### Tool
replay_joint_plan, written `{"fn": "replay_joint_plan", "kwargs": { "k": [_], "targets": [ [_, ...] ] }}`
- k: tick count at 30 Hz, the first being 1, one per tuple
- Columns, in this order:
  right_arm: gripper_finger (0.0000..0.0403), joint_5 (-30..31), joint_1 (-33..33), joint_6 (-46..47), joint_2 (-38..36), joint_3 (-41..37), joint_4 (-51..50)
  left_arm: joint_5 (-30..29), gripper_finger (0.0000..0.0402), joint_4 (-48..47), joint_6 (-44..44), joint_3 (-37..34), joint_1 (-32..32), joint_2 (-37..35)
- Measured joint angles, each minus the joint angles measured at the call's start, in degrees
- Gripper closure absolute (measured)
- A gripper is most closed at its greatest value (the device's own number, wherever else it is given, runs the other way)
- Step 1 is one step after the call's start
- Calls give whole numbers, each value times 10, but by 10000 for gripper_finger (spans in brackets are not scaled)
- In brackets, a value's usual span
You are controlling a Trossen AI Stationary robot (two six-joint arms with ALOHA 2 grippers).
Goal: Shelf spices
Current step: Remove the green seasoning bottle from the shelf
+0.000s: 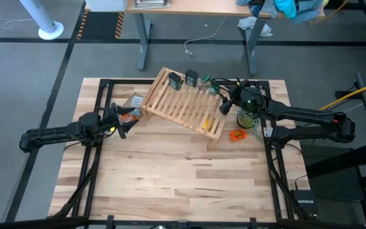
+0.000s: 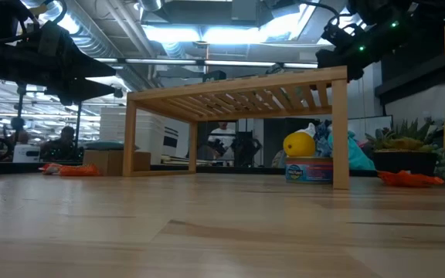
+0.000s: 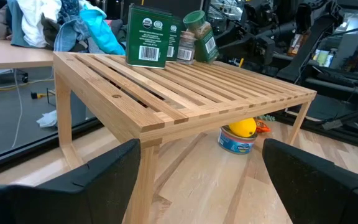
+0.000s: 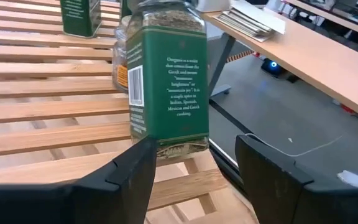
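The right gripper (image 4: 194, 168) is sitting at the shelf's far right corner, at about one o'clock from the table's centre, its two dark fingers parted on either side of the green-labelled squarish jar of dried herbs (image 4: 166, 74). Whether the pads are touching the jar cannot be told; it looks to be standing on the slats and leaning slightly. The light-wood slatted rack (image 1: 186, 102) is standing at twelve o'clock, skewed on the table. Along its far edge the other spices are grouped: two dark squarish tins with pale labels (image 3: 146, 35) and a small clear glass jar (image 3: 186, 46) beside the green one.

The left gripper (image 3: 194, 177) is waiting at nine o'clock, fingers spread wide and empty, facing the rack's near corner.

The squarish jar is probably light and rigid, with a smooth label that could be slipping under a loose pinch; a hold around the mid-body, below the cap, seems safest. Its narrow base is resting across gaps between bars, so it may be tipping if nudged. The glass jar is likely the most fragile.

The butcher-block tabletop (image 1: 170, 184) is pale and flat. A round tin with a yellow piece on top (image 3: 238, 135) is lying under the rack, orange pieces (image 1: 237, 134) at three o'clock. Beyond are a desk, cables and grey floor.
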Motion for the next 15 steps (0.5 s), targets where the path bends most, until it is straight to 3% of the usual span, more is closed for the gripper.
{"fn": "replay_joint_plan", "kwargs": {
  "k": [15],
  "targets": [
    [180, -32, 0, -1, 0, 0, -2, 0, 71, 0, -2, 0, 0, 0]
  ]
}}
